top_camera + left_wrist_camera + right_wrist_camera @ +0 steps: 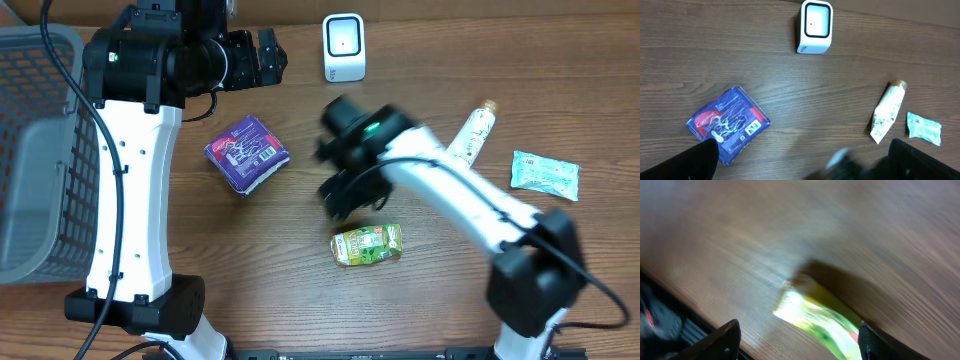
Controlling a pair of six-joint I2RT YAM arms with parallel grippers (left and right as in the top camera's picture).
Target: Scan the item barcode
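The item, a green packet (pixel 368 244), lies flat on the wooden table near the front. My right gripper (pixel 340 195) hovers just behind and to the left of it, blurred by motion. In the right wrist view the packet (pixel 825 325) shows below and between the wide-apart fingers (pixel 725 340), and nothing is held by the right gripper (pixel 797 342). The white barcode scanner (pixel 343 47) stands at the back, also seen as the scanner (pixel 815 26). My left gripper (pixel 268 58) hangs high at the back left, open and empty; the left gripper (pixel 805 167) looks down on the table.
A purple packet (pixel 247 152) lies left of centre. A white tube (pixel 472 133) and a teal sachet (pixel 545 172) lie at the right. A grey plastic basket (pixel 30 150) fills the left edge. The left arm's white column stands beside it.
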